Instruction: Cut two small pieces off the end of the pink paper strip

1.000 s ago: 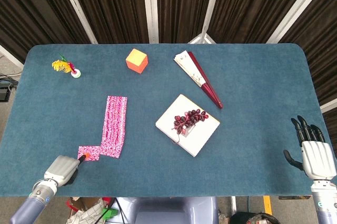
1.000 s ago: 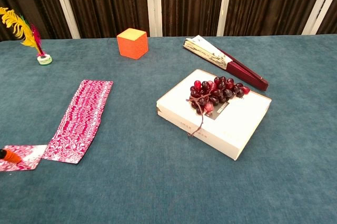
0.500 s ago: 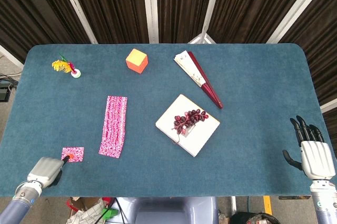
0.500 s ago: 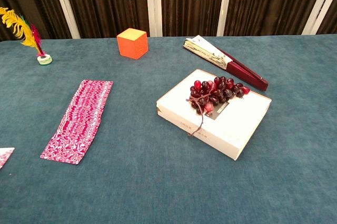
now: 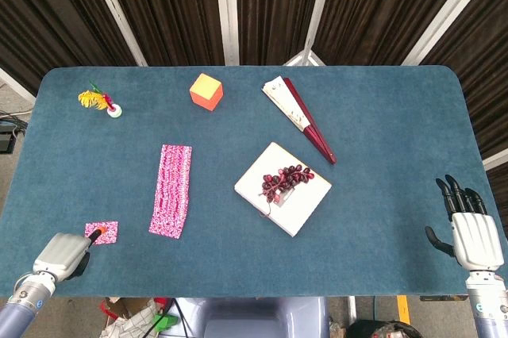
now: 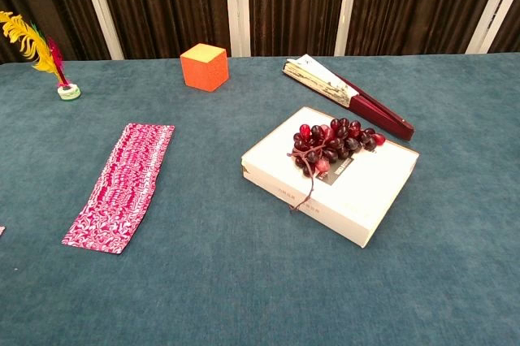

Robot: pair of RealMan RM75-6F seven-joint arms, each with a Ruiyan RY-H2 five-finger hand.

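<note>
The pink paper strip lies flat left of the table's middle, and shows too in the chest view. A small cut pink piece lies apart from it, to the left near the front edge. My left hand sits at the front left corner, index finger pointing out with an orange cap on its tip; the tip touches the small piece. My right hand is at the front right edge, fingers spread and holding nothing. Neither hand shows in the chest view.
A white box with a bunch of dark grapes sits at the middle. A folded fan, an orange cube and a feathered shuttlecock lie along the back.
The left hand moved left along the front edge, dragging the small pink piece away from the strip with its orange-capped fingertip. The right hand barely moved.
</note>
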